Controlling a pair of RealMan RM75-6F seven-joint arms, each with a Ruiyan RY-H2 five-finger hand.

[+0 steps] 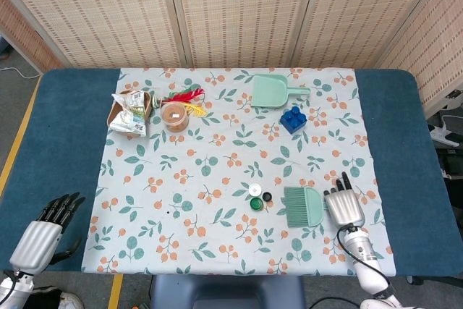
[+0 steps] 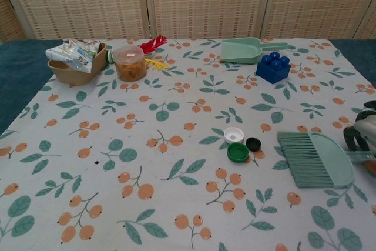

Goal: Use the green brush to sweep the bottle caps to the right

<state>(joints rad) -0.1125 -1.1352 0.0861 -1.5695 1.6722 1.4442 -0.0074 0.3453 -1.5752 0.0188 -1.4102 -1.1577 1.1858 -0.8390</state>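
Your right robot hand (image 1: 346, 206) sits on the green brush (image 1: 304, 206) handle, grip unclear; bottle caps (image 1: 257, 196) lie just left of the brush. Left robot hand (image 1: 43, 235) holds nothing, fingers apart.

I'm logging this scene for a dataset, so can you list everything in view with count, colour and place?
brush: 1, green, on the cloth near its right front, bristles pointing left
caps: 3, white, black and green, clustered just left of the brush
dustpan: 1, green, far side of the cloth
block: 1, blue, in front of the dustpan's handle
tub: 1, clear with brownish contents, far left
box: 1, brown, holding packets, left of the tub
feathers: red and yellow bunch, behind the tub
cloth: 1, white with a leaf and fruit print, over the blue table
left hand: at the near left edge, holding nothing
right hand: over the brush handle; grip unclear
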